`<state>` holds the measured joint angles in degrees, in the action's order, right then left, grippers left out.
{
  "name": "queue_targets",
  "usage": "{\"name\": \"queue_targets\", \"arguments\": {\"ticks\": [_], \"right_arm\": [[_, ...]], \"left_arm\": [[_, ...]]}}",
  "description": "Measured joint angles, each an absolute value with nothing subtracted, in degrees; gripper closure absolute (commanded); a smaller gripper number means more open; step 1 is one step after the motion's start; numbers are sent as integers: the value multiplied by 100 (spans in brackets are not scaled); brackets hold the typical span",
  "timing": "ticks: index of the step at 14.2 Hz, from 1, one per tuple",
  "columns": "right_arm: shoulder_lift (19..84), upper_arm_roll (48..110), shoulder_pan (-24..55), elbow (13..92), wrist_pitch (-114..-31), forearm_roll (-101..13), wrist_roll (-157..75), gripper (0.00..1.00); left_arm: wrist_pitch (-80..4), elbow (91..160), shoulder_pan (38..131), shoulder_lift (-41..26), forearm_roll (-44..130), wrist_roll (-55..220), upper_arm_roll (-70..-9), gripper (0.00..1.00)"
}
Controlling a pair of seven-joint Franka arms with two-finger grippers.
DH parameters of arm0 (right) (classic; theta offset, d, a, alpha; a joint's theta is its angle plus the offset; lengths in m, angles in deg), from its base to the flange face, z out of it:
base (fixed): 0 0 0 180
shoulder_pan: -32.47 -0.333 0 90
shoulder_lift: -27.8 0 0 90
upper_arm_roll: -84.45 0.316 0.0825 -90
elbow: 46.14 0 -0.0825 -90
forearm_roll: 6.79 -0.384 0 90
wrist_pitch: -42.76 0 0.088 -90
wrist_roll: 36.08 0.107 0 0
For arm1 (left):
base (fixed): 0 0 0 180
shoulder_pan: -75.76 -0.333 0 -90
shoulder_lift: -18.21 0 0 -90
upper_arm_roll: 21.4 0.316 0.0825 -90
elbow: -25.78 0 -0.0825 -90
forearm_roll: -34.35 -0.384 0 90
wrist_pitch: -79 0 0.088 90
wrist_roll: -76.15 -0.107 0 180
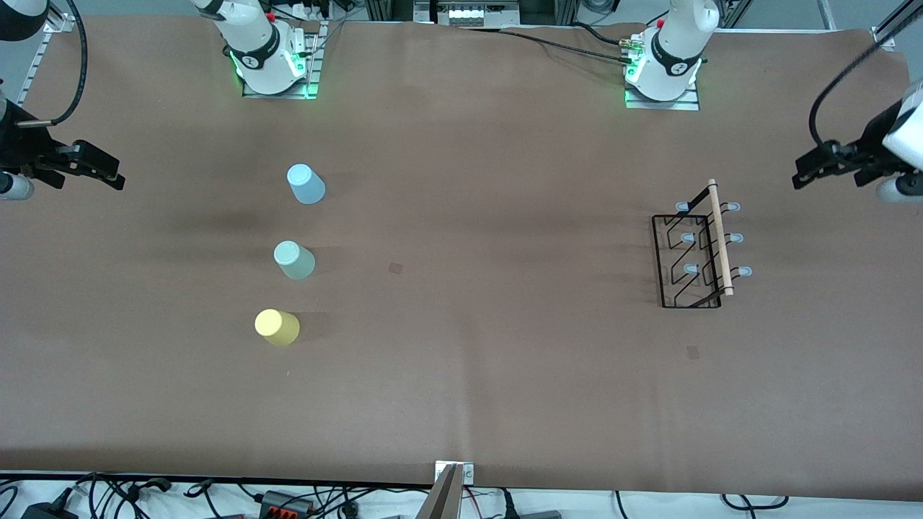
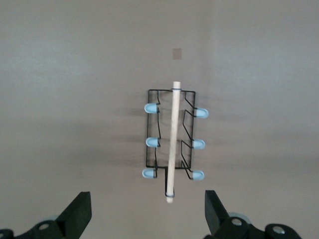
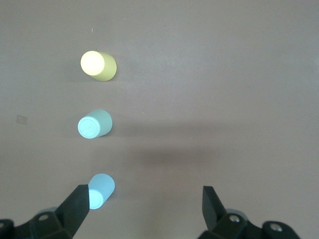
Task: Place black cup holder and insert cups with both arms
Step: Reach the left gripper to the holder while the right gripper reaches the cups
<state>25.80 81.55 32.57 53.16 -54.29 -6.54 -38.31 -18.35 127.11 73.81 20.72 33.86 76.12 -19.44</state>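
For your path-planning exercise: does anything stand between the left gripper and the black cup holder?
Nothing visible does. The open left gripper hangs toward its own end of the table, with only bare table between it and the black cup holder.

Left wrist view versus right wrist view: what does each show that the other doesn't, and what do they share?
Only the left wrist view shows the black cup holder: wire base, wooden rod handle and six pale-capped pegs, all empty, with the left end effector open above the table near it.

Only the right wrist view shows the three cups in a row: yellow cup, mint green cup and light blue cup, with the right end effector open, one finger beside the blue cup.

Both share the brown table cover and a small square mark on it.
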Motion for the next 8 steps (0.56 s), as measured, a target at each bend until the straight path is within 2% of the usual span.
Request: {"name": "queue_targets", "arguments": {"ticks": [3, 8], "right_arm": [[2592, 8173, 3247, 5300, -5433, -654, -3835, 0], [2785, 8181, 3245, 5302, -5435, -654, -3835, 0]], "left_arm": [[-2357, 13376, 7088, 2142, 3386, 7275, -1940, 0], [-3748, 14997, 7003, 2635, 3386, 7214, -1956, 0]]}}
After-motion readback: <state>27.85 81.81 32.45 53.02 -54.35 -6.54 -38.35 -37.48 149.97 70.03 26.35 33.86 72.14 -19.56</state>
